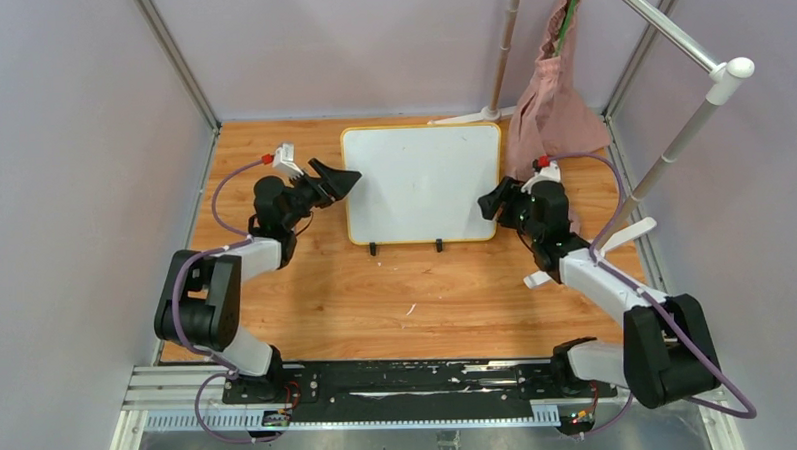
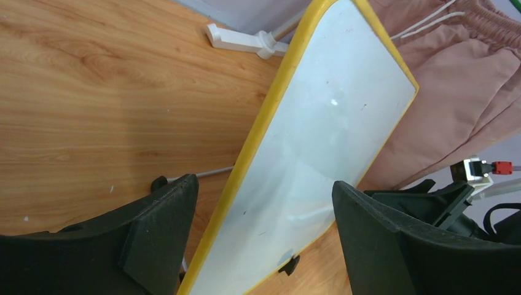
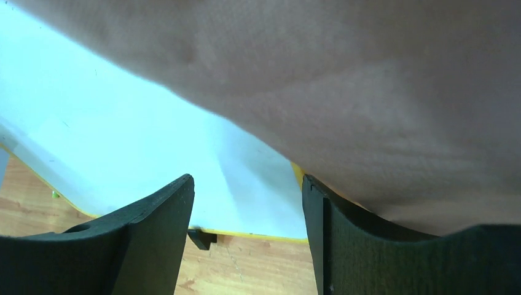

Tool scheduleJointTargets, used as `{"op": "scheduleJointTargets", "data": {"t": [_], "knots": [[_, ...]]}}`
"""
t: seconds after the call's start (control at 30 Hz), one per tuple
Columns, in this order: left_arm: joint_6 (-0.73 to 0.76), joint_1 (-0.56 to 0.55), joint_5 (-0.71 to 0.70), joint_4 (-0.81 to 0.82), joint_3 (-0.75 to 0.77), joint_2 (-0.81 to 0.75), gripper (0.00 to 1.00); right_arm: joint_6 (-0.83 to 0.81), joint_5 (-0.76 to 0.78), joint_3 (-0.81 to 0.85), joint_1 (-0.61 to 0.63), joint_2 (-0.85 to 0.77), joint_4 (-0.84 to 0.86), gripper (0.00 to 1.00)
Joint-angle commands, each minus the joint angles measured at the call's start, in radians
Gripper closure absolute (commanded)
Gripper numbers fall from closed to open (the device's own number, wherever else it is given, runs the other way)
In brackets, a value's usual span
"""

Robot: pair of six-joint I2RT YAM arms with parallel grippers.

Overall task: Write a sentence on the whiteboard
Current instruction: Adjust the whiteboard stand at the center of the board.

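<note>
Your left gripper (image 1: 345,180) is hovering released, jaws straddling the left frame of the whiteboard (image 1: 423,179), which is propped up on the tabletop (image 1: 407,295). Your right gripper (image 1: 491,200) is gaping empty at the whiteboard's right edge, beside a hanging pink cloth (image 1: 556,114). Closing there, you are risking snagging cloth or skewing the whiteboard.

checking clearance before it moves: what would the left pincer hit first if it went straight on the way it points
Probably the whiteboard: the left pincer points at its left edge, which runs between the open jaws in the wrist view. Depth is unclear.
</note>
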Motion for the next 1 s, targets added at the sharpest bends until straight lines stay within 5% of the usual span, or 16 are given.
{"op": "scheduleJointTargets", "data": {"t": [0.0,0.3,0.5,0.77,0.97], "knots": [[0.02,0.01,0.065,0.044,0.0,0.039,0.17,-0.036,0.006,-0.044,0.002,-0.074,-0.052,0.31],[0.0,0.01,0.105,0.098,-0.008,0.084,0.43,-0.096,0.021,-0.07,0.01,-0.291,-0.212,0.3],[0.006,0.01,0.114,0.119,-0.021,0.087,0.58,-0.144,0.122,-0.095,0.166,-0.354,-0.281,0.32],[0.026,0.01,0.127,0.131,-0.031,0.109,0.75,-0.119,0.228,-0.127,0.376,-0.191,-0.198,0.34],[0.034,0.01,0.144,0.162,-0.035,0.135,0.86,-0.095,0.25,-0.095,0.422,-0.037,-0.11,0.35]]}}
